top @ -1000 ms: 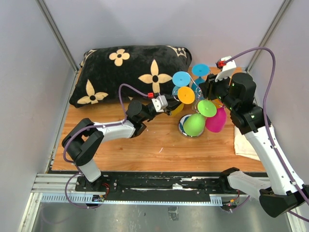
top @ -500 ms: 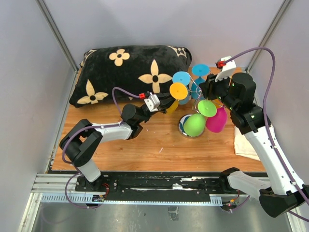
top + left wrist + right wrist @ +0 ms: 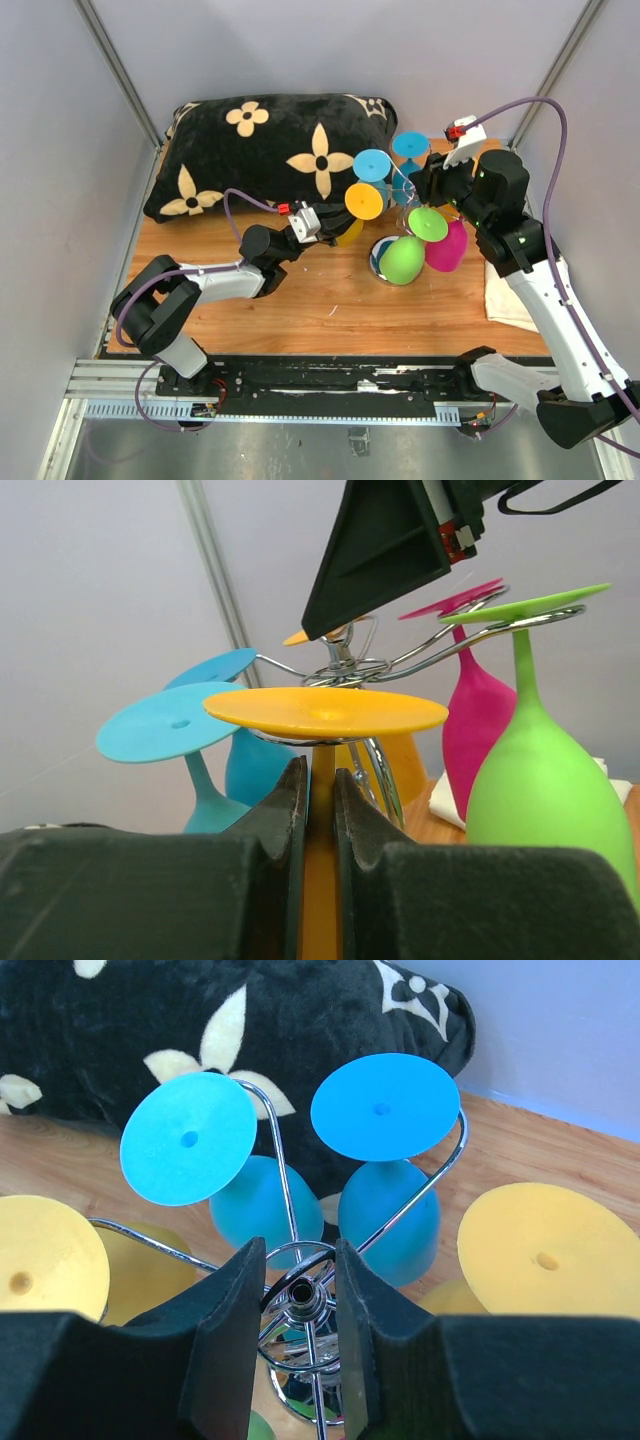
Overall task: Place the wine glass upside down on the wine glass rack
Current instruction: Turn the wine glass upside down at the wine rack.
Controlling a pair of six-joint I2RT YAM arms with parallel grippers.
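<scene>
Wine glass (image 3: 330, 712) is the orange one, foot up and bowl down, with its stem pinched tight in the left gripper (image 3: 322, 780) at the left side of the rack (image 3: 283, 1195). Its foot sits right over one chrome arm, can't tell if it's hooked. Right gripper (image 3: 298, 1260) is nearly closed, clamping the rack's centre post.

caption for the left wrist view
Left fingers grip the stem of an inverted yellow wine glass at the wine glass rack.
</scene>
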